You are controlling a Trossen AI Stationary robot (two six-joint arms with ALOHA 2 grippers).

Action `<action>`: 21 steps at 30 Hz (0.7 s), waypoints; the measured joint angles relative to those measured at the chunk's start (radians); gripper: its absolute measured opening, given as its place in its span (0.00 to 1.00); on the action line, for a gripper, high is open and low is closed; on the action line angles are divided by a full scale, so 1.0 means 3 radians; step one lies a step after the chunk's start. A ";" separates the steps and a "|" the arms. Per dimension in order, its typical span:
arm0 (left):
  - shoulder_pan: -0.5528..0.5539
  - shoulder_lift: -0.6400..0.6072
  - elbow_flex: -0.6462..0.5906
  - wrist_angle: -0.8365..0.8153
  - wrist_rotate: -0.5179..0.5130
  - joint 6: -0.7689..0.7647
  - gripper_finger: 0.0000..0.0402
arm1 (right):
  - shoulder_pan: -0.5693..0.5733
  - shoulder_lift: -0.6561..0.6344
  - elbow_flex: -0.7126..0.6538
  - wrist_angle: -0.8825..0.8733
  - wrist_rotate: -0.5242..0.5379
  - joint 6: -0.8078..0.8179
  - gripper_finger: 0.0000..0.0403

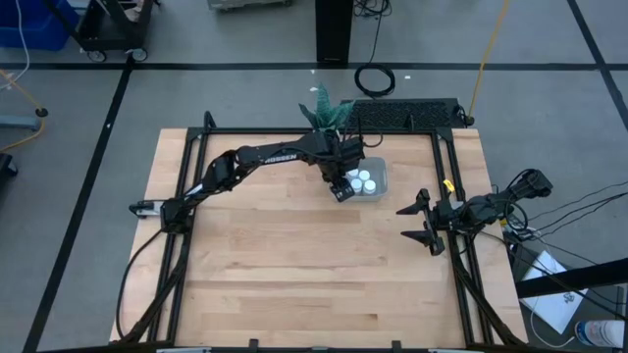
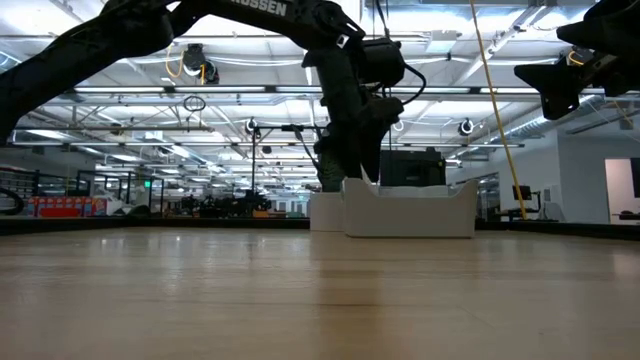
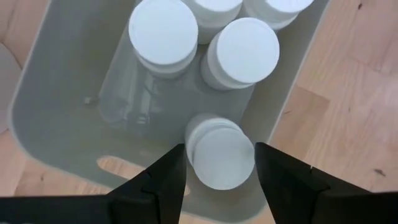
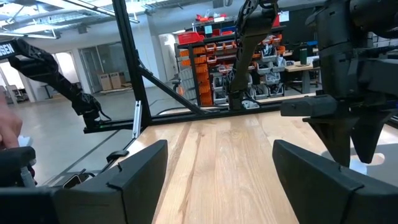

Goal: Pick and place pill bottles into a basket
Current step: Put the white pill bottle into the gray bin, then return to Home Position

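Wooden worktop is bare apart from the basket by the plant pot at the back. Our left gripper hangs over the basket's near corner, jaws spread either side of a pill bottle, probably just released beside the other bottles. Right gripper waits at the right edge, jaws apart.

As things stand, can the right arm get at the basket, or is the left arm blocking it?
Probably not cleanly. The left claw hangs right over the basket, a pill bottle between its open fingers. The right claw waits open at the table's right edge, bare wood between, but it would crowd the left arm.
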 joint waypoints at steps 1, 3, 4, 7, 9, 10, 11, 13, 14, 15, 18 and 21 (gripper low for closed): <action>0.0001 0.0000 0.0000 0.0002 -0.0001 -0.0018 0.49 | 0.0000 0.0000 -0.0001 0.0000 0.0000 -0.0001 0.70; 0.0007 -0.0011 0.0000 -0.0010 -0.0001 -0.0022 0.49 | 0.0000 0.0000 0.0000 0.0000 0.0000 0.0000 0.70; 0.0011 -0.0023 0.0000 -0.0025 -0.0001 -0.0022 0.49 | 0.0000 0.0001 0.0000 0.0000 0.0000 0.0000 0.70; 0.0026 -0.0111 0.0000 -0.0109 -0.0002 -0.0025 0.49 | 0.0000 0.0001 0.0000 0.0000 0.0000 -0.0001 0.71; 0.0029 -0.0198 0.0000 -0.0175 -0.0026 -0.0033 0.49 | 0.0001 0.0001 0.0000 0.0000 0.0000 0.0000 0.71; 0.0029 -0.0240 0.0000 -0.0207 -0.0058 -0.0044 0.49 | 0.0000 0.0001 -0.0001 0.0000 0.0000 -0.0001 0.71; 0.0027 -0.0291 0.0000 -0.0230 -0.0079 -0.0044 0.48 | 0.0000 0.0001 -0.0001 0.0001 0.0000 -0.0001 0.71; 0.0009 -0.0391 0.0000 -0.0231 -0.0091 -0.0045 0.44 | 0.0001 0.0001 0.0000 0.0001 0.0000 -0.0001 0.71; -0.0003 -0.0450 0.0000 -0.0232 -0.0091 -0.0043 0.41 | 0.0000 0.0001 0.0000 0.0001 0.0000 0.0000 0.70; -0.0019 -0.0500 0.0000 -0.0234 -0.0090 -0.0044 0.36 | 0.0000 0.0001 0.0000 0.0001 0.0000 -0.0001 0.70; -0.0085 -0.0615 0.0006 -0.0218 -0.0087 -0.0103 0.20 | 0.0000 0.0001 -0.0001 0.0001 0.0000 0.0000 0.70; -0.0211 -0.0682 0.0005 -0.0123 -0.0092 -0.0174 0.04 | 0.0000 0.0001 -0.0001 0.0001 0.0000 0.0000 0.70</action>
